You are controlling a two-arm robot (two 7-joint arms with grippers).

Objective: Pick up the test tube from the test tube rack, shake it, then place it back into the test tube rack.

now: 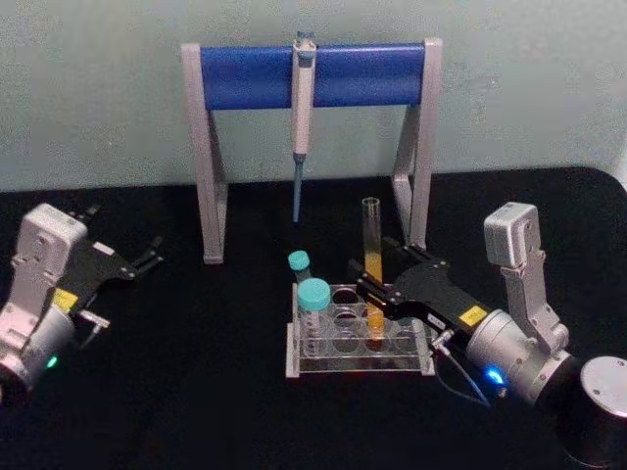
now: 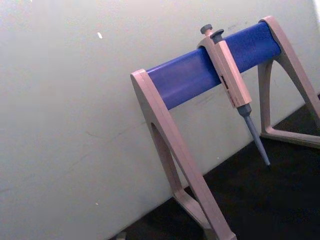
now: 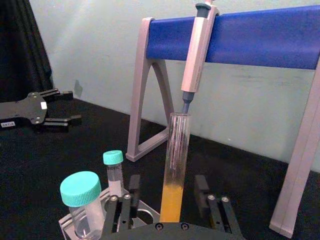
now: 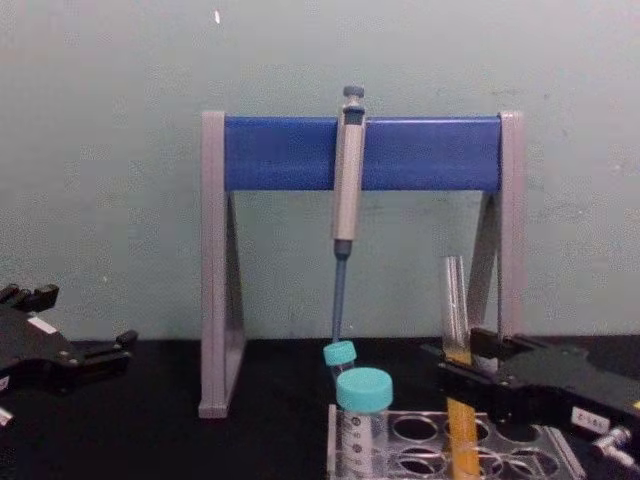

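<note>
The right hand [image 1: 370, 291] reaches in from the robot's right at rack height, its two fingers [image 3: 202, 187] spread to either side of the test tube [image 1: 372, 257] and not visibly pressing it; the tube is being let go. The tube stands upright in a hole on the right side of the test tube rack [image 1: 359, 333], its open top well above the rack.

It is probably light, stiff, smooth and fragile, so a firm but gentle pinch seems right, taken about where the fingers now stand, near the top of the liquid. With no cap, hard shaking could spill.

The tube is slim clear glass with orange-yellow liquid in its lower part. Two teal-capped vials [image 1: 313, 311] share the rack's left side. Behind stands a grey stand [image 1: 312, 76] with a blue crossbar, a pipette [image 1: 302, 108] hanging from it. The left hand [image 1: 147, 258] is held open, well apart above the black surface [image 1: 176, 392].
</note>
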